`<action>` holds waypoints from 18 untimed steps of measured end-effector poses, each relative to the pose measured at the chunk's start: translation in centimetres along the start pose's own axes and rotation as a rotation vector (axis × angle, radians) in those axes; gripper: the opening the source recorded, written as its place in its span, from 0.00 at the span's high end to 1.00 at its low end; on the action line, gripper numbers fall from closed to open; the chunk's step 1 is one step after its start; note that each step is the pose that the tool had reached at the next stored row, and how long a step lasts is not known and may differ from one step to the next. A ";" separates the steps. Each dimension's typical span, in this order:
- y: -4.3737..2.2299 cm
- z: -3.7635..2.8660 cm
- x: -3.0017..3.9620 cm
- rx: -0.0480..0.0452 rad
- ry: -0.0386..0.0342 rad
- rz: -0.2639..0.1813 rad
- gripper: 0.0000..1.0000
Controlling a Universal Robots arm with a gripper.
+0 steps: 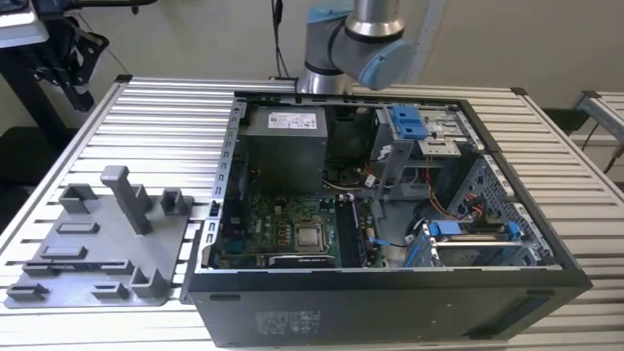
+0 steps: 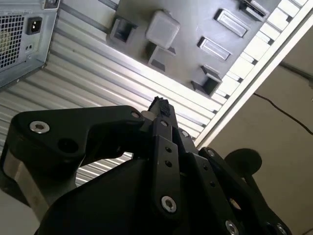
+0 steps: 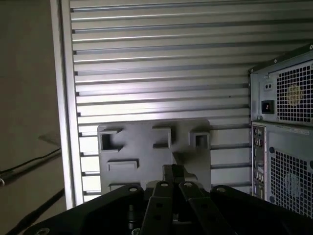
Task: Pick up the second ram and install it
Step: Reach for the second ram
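Note:
A thin dark strip, which looks like the second ram (image 1: 78,264), lies in the long slot near the front of the light-grey holder plate (image 1: 98,241), at the exterior view's left of the open computer case (image 1: 390,219). In both wrist views my gripper (image 2: 159,105) (image 3: 173,171) hangs well above that holder plate (image 2: 186,44) (image 3: 146,156). Its black fingertips are pressed together with nothing visible between them. Dark memory slots (image 1: 353,232) run beside the processor on the green motherboard (image 1: 283,234).
The case stands on a ribbed aluminium table (image 1: 156,124), with a grey power-supply box (image 1: 283,146) and blue drive brackets (image 1: 410,121) inside. Grey posts and blocks (image 1: 125,197) rise from the holder plate. The case's rear panel (image 3: 283,142) and the table edge (image 3: 66,98) show from the wrist.

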State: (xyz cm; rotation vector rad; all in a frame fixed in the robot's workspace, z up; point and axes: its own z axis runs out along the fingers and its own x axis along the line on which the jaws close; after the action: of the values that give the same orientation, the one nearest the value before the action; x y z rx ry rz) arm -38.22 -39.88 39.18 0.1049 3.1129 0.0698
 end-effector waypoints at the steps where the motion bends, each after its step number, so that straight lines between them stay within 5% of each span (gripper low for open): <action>1: -0.02 -0.01 0.35 0.0000 0.0001 -0.001 0.89; 10: -0.20 -0.01 3.05 -0.0002 0.0005 -0.011 0.89; 18: -0.41 -0.01 3.23 -0.0003 0.0007 -0.012 0.89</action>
State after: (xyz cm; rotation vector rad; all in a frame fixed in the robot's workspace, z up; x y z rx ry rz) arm -41.47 -40.07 39.09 0.0866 3.1138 0.0701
